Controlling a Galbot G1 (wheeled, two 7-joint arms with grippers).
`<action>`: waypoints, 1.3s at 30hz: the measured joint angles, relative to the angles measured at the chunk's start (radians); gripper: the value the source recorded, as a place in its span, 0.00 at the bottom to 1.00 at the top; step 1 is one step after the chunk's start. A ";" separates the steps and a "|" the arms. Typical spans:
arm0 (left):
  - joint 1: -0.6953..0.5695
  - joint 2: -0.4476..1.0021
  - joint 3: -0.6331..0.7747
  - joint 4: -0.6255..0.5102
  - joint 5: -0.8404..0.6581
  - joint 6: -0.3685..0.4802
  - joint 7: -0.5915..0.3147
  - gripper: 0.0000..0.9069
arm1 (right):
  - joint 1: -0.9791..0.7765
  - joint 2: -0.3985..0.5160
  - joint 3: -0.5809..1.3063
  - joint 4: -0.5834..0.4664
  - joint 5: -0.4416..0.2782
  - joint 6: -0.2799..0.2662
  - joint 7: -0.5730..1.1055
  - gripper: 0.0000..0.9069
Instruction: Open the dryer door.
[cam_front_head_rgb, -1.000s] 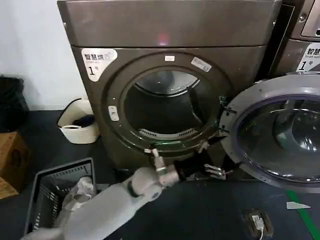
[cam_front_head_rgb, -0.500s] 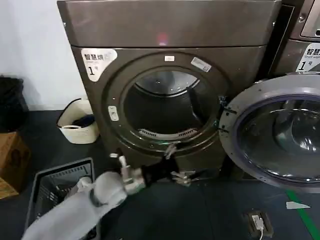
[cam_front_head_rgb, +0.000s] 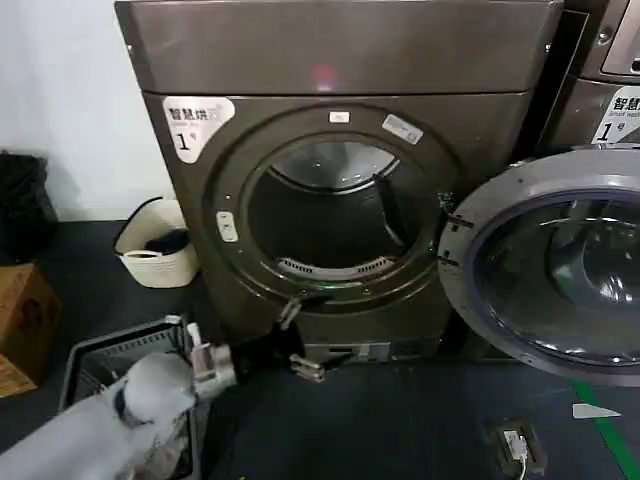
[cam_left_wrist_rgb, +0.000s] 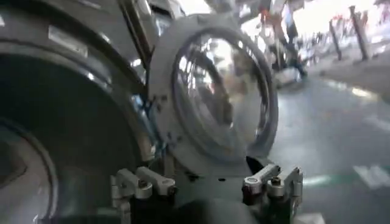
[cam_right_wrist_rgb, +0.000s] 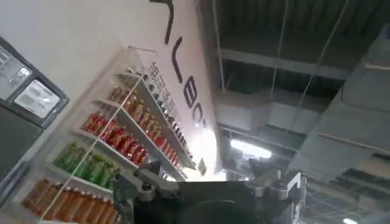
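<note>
The dryer (cam_front_head_rgb: 340, 60) is a bronze-grey front loader with its round drum mouth (cam_front_head_rgb: 335, 215) uncovered. The dryer door (cam_front_head_rgb: 560, 265) hangs wide open at the right on its hinge, its grey inner face and bulging glass turned toward me. In the left wrist view the dryer door (cam_left_wrist_rgb: 213, 91) stands a little way beyond the fingers. My left gripper (cam_front_head_rgb: 303, 338) is low in front of the dryer's base, below the drum mouth and left of the door, open and holding nothing. That left gripper (cam_left_wrist_rgb: 207, 173) has bare space between its fingers. My right gripper (cam_right_wrist_rgb: 204, 167) points up toward a ceiling, open and empty.
A white basket (cam_front_head_rgb: 158, 250) stands left of the dryer. A grey crate (cam_front_head_rgb: 100, 355) with laundry is under my left arm. A cardboard box (cam_front_head_rgb: 20, 320) and a black bag (cam_front_head_rgb: 20, 200) are at the far left. A second machine (cam_front_head_rgb: 610, 90) stands at the right. A small device (cam_front_head_rgb: 515, 445) lies on the dark floor.
My left arm has drawn back to the left and downward, away from the open door's edge. The door has stayed swung open at the right.
</note>
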 joint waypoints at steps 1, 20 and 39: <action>0.003 0.017 -0.003 0.000 0.005 0.003 0.000 1.00 | -0.002 -0.002 0.006 0.000 -0.001 0.002 0.000 1.00; 0.103 0.398 -0.026 0.049 0.074 0.165 -0.053 1.00 | -0.008 -0.030 0.062 -0.035 -0.019 0.021 0.000 1.00; 0.145 0.579 -0.026 0.094 0.095 0.450 0.043 1.00 | 0.000 -0.038 0.056 -0.065 -0.020 0.034 -0.001 1.00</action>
